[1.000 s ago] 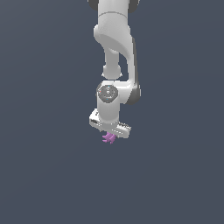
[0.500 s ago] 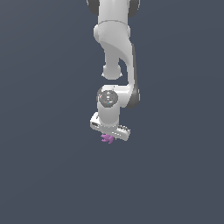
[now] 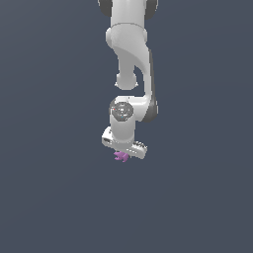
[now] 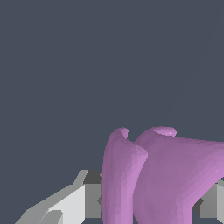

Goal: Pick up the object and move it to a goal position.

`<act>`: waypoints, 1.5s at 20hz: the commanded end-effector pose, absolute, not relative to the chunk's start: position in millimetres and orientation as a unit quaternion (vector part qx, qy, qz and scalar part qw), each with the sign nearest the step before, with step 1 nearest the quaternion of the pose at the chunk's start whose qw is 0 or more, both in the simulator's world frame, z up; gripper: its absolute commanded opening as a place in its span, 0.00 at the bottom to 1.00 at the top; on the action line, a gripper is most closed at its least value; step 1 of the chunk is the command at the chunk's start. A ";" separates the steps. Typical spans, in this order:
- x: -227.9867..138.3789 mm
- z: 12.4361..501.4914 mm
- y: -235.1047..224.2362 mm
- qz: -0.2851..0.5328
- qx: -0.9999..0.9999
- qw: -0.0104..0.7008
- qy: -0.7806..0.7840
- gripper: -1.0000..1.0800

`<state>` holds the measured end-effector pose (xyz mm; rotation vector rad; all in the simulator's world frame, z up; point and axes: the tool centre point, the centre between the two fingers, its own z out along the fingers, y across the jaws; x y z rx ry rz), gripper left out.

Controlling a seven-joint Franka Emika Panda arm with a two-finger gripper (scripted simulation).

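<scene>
The object [image 3: 120, 156] is a small purple spiky piece that pokes out just under the white gripper [image 3: 123, 152] in the middle of the exterior view. The gripper hangs from the white arm that comes down from the top of that view, and it is shut on the object. In the wrist view the object [image 4: 162, 175] fills the lower part as large purple prongs, between a white finger [image 4: 74, 199] on one side and a grey finger [image 4: 212, 201] on the other. The fingertips themselves are hidden by the object.
A plain dark grey-blue surface [image 3: 49, 197] fills both views around the arm. No other objects or edges show.
The gripper and the purple object it holds have stayed in nearly the same place in the exterior view. The grip has not changed.
</scene>
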<state>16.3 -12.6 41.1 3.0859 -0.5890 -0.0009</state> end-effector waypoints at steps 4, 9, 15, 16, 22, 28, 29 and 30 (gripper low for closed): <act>16.8 52.2 -14.1 0.000 0.982 0.000 -0.188 0.00; 17.7 80.2 -17.7 0.000 0.982 0.000 -0.188 0.00; 19.7 134.4 -24.5 0.000 0.982 0.000 -0.188 0.00; 20.1 145.2 -26.3 0.000 0.982 0.000 -0.188 0.00; 23.3 216.4 -35.4 0.000 0.982 0.000 -0.188 0.00; 27.1 285.2 -44.3 0.000 0.982 0.000 -0.188 0.00; 27.9 296.1 -45.7 0.000 0.982 0.000 -0.188 0.00; 28.6 307.0 -47.1 0.000 0.982 0.000 -0.188 0.00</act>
